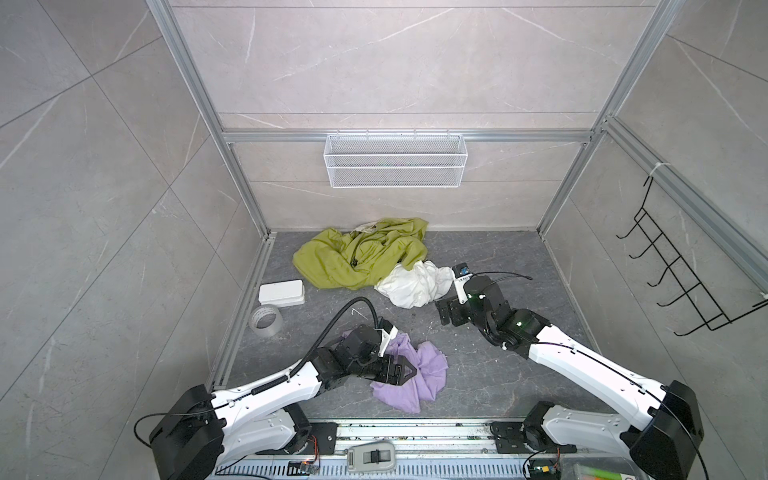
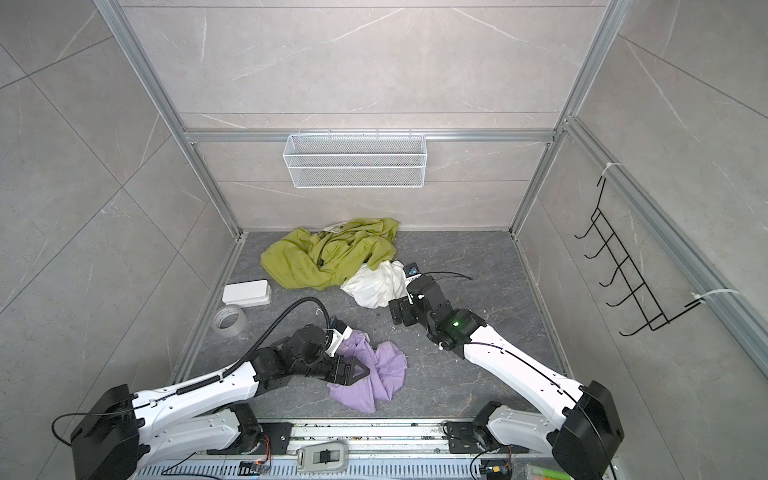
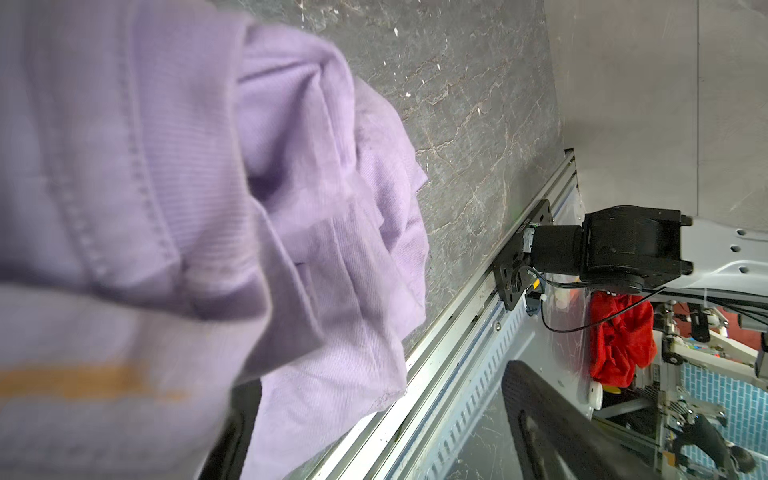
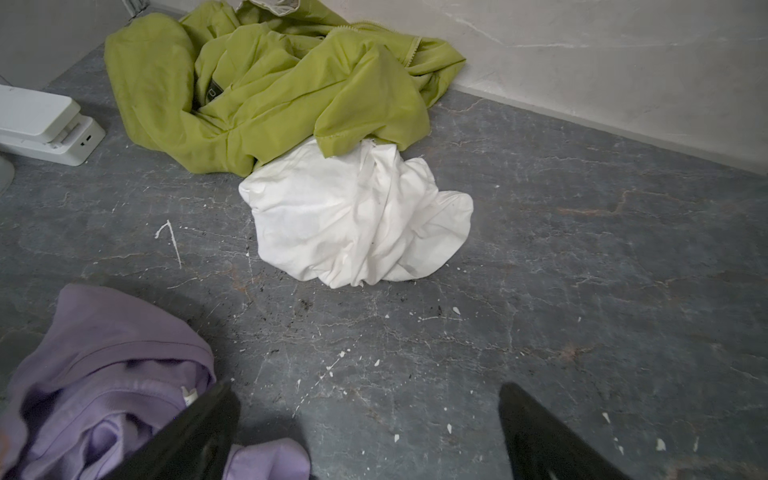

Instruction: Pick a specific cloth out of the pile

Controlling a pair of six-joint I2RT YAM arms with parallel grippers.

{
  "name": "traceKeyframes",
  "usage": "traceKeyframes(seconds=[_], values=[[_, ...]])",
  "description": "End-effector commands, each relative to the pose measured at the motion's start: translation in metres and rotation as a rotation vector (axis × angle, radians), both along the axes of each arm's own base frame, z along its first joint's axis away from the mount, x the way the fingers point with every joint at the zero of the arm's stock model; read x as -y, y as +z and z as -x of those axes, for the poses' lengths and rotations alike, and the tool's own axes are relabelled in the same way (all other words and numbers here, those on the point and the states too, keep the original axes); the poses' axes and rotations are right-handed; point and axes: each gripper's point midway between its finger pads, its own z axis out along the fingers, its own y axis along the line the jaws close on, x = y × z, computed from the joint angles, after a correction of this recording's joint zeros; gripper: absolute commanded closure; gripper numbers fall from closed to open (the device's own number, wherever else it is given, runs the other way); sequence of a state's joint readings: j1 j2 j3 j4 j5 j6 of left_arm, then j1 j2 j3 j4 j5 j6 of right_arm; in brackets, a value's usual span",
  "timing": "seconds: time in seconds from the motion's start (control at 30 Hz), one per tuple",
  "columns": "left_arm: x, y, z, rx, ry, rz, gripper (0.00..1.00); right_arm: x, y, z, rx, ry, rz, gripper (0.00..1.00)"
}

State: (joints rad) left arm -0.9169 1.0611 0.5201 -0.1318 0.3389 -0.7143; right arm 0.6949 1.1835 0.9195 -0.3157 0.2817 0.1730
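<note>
The cloth (image 1: 430, 374) (image 2: 388, 374) is lilac and lies crumpled on the dark floor near the front, apart from the pile. Up close it fills the left wrist view (image 3: 291, 208) and shows an orange mark (image 3: 83, 382). My left gripper (image 1: 401, 374) (image 2: 357, 372) (image 3: 378, 382) stands open right at the cloth, whose folds cover one finger. The pile at the back is an olive-green garment (image 1: 357, 257) (image 4: 270, 91) partly over a white one (image 1: 415, 284) (image 4: 357, 216). My right gripper (image 1: 446, 311) (image 4: 368, 399) is open over bare floor beside the white garment, holding nothing.
A white box (image 1: 281, 293) and a tape roll (image 1: 266, 320) sit by the left wall. A white wire basket (image 1: 395, 160) hangs on the back wall, a black hook rack (image 1: 673, 282) on the right wall. A metal rail (image 1: 415, 432) runs along the front edge.
</note>
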Motion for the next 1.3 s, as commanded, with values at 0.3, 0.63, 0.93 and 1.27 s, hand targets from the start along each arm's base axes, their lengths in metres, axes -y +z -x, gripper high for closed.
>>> traceKeyframes(seconds=[0.3,0.63,0.93,1.27], values=[[-0.057,0.032,-0.04,0.256,0.182,-0.227,0.01,0.049,0.016,-0.027,0.225,-0.256,0.088,0.0],[-0.127,0.055,-0.088,0.557,0.511,-0.449,0.08,0.098,0.008,-0.041,0.318,-0.408,0.173,0.0],[-0.17,0.073,-0.116,0.84,0.527,-0.746,0.06,0.119,0.022,-0.034,0.401,-0.395,0.133,0.0],[-0.194,0.054,-0.171,0.868,0.622,-0.746,0.1,0.146,-0.024,-0.033,0.396,-0.449,0.121,0.0]])
